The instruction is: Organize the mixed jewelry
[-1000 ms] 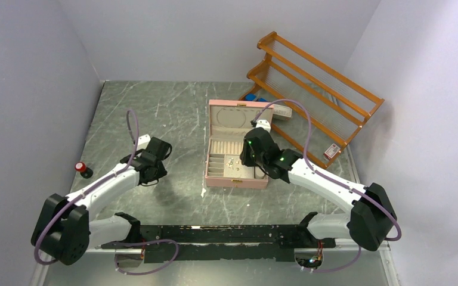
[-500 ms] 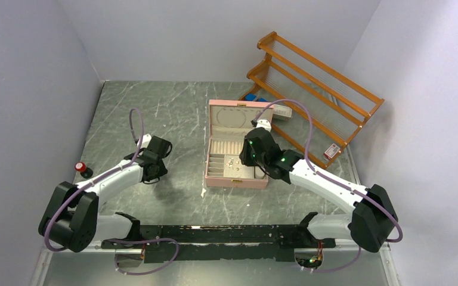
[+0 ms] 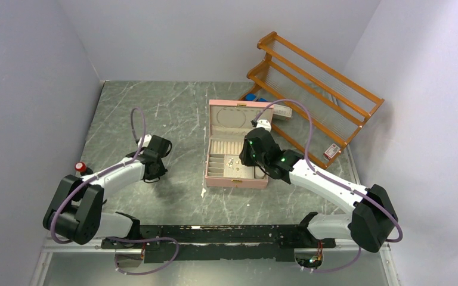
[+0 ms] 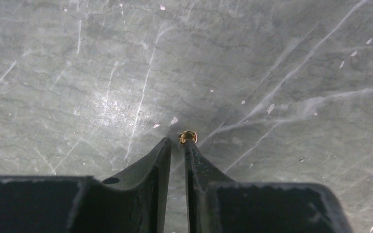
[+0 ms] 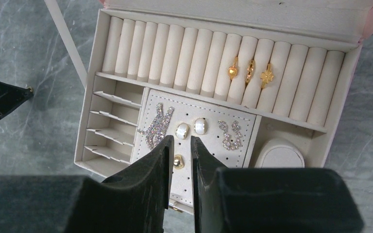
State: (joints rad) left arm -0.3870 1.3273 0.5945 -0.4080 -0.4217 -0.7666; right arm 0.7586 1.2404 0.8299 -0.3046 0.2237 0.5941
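Observation:
The pink jewelry box (image 3: 237, 182) lies open mid-table, its cream tray (image 5: 94, 97) under my right gripper (image 5: 179, 139). Three gold rings (image 5: 250, 70) sit in the ring rolls. Crystal earrings (image 5: 156, 127), two pearl studs (image 5: 182, 130) and a gold stud (image 5: 178, 161) rest on the perforated pad. The right jaws stand a narrow gap apart above the gold stud, holding nothing. My left gripper (image 4: 177, 140) is low over bare table left of the box. A tiny gold piece (image 4: 188, 137) sits at its right fingertip; the left finger stays clear of it.
An orange wooden rack (image 3: 316, 83) leans at the back right, with small boxes (image 3: 332, 151) under it. A red-capped object (image 3: 81, 167) stands near the left wall. In the right wrist view, the left gripper (image 5: 2, 99) shows at the left edge.
The left arm has moved a little lower, and its jaws have narrowed. The right arm has stayed over the box.

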